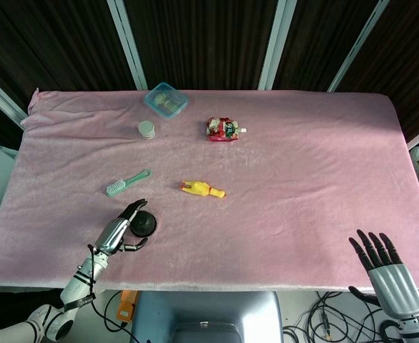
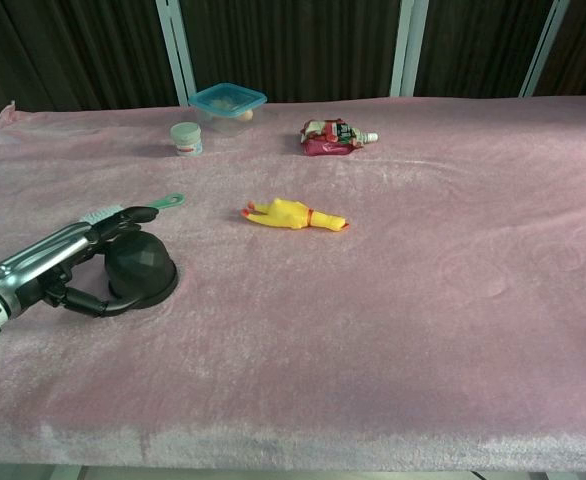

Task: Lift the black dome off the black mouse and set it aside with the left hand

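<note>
The black dome [image 2: 141,268] is seen resting on the pink cloth [image 1: 288,186] near the front left part of the table, its flared rim flat against the fabric, and the black mouse of the task is not seen in either view, presumably being hidden beneath it. The dome is flanked by the left hand [image 2: 68,268], whose fingers [image 2: 113,228] are laid over the upper rear side while the thumb is curved round the front of the base; contact appears to be made on both sides, though a firm grasp cannot be confirmed from these angles, and the dome is not raised off the cloth. The right hand [image 1: 385,266] is shown only in the head view, at the front right edge of the table, held with palm away and fingers spread apart, nothing being held in it. A green brush [image 2: 133,210] is lain just behind the dome, well short of touching it in the head view. A yellow rubber chicken [image 2: 293,215] is placed on its side toward the table's middle. Further back, a small white jar [image 2: 186,138], a blue-lidded container [image 2: 227,102] and a red pouch [image 2: 331,137] are set apart from one another.
</note>
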`<state>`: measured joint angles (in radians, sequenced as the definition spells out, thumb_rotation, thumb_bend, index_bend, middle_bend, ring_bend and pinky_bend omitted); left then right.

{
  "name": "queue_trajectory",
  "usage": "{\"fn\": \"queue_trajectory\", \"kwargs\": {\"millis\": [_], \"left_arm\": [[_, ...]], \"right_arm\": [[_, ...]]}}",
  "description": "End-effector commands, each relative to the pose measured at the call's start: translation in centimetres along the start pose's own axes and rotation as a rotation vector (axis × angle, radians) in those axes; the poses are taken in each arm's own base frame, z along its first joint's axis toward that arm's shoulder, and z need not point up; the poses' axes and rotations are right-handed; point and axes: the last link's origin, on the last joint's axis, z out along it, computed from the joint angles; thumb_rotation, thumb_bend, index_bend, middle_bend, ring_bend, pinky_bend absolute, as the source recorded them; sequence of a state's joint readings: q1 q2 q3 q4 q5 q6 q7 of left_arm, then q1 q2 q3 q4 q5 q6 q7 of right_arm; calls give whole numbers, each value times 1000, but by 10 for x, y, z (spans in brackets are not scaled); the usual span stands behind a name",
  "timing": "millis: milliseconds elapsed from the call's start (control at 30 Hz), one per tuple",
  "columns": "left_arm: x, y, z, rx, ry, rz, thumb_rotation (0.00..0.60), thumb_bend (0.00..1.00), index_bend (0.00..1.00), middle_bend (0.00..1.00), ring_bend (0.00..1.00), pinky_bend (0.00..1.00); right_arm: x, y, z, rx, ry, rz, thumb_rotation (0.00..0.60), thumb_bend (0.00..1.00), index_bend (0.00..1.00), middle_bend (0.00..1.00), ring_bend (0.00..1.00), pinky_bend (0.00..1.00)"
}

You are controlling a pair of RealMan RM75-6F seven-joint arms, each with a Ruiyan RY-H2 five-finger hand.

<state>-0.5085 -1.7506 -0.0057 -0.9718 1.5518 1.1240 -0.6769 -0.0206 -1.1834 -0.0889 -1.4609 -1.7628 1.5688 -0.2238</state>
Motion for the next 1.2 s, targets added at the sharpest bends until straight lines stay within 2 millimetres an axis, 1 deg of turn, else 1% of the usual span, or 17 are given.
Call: {"fn": "queue_trajectory", "kwargs": {"millis": [33,233,567,833,867,933,1000,1067,1200], "left_arm": [[-1,0,0,0,-1,-3,600,324,0,0,0,152],[-3,0,1,-1,-3,-8,600,325,0,0,0,152],[-4,-3,10,29,-7,-33,600,324,0,0,0,146],[-9,-4,9,32,6,-55,600,324,0,0,5,148],[-9,-4,8,32,7,-60,600,324,0,2,22,161],[-11,-3,6,26,10,-75,600,324,1,31,89,230],[-13,-3,4,20,11,-85,600,325,9,85,164,320],[-16,-2,2,12,10,-92,600,326,22,130,218,376],[-20,-3,0,4,12,-94,600,327,41,170,269,431]], "right_arm": [[0,0,0,-1,-2,-1,600,105,0,0,0,159],[-1,-1,0,2,-8,-5,600,106,0,0,0,159],[-2,-2,1,2,-18,-10,600,106,0,0,0,159],[-3,-2,2,1,-29,-15,600,106,0,0,0,159],[-3,-1,2,1,-29,-15,600,106,0,0,0,159],[-2,-1,3,-1,-29,-14,600,105,0,0,0,159],[-2,-1,3,-3,-29,-14,600,106,0,0,0,159],[-2,-1,3,-5,-30,-14,600,106,0,0,0,159],[-2,-1,4,-5,-37,-16,600,106,0,0,0,159]]}}
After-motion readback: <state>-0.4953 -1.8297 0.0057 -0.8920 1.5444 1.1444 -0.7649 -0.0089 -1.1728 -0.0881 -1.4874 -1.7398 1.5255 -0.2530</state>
